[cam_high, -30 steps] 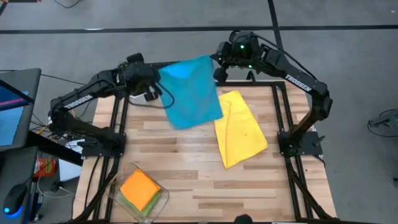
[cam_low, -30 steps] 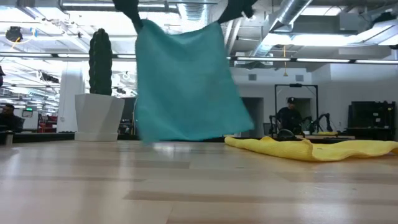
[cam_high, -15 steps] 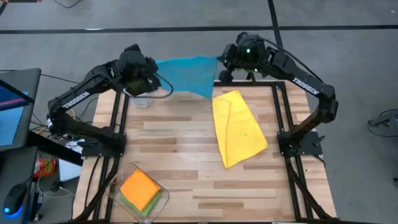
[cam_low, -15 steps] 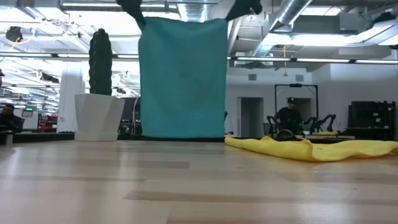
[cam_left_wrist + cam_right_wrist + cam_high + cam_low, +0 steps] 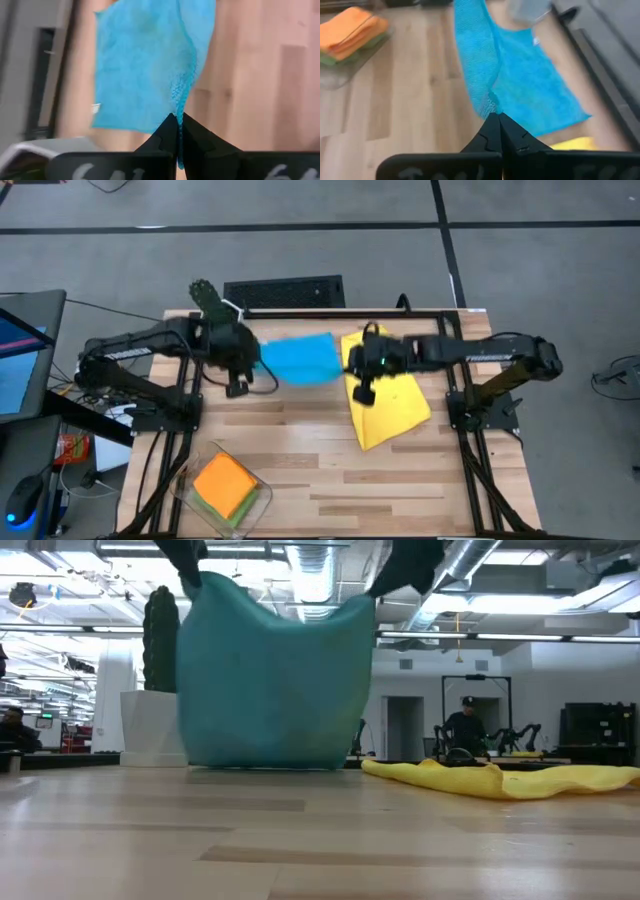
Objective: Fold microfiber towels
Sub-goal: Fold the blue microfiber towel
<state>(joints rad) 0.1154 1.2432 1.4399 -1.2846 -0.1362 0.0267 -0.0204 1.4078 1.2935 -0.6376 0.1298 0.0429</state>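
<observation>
Light blue towel (image 5: pixel 298 360): held aloft above table's rear half, slung between both arms, hanging below pinch points, lower edge near wood. Long axis left-right. Left gripper (image 5: pixel 238 362) clamped on one top corner; right gripper (image 5: pixel 362 368) clamped on other. Both equally near.

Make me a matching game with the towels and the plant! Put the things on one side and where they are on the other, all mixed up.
Things:
1. light blue towel
2. yellow towel
3. orange towel
4. cactus

Places:
A. folded in the clear tray at the table's near left corner
B. standing in a white pot at the table's far edge
C. hanging between the left gripper and the right gripper
D. lying flat on the table's right side

Pairs: 1-C, 2-D, 3-A, 4-B
</observation>
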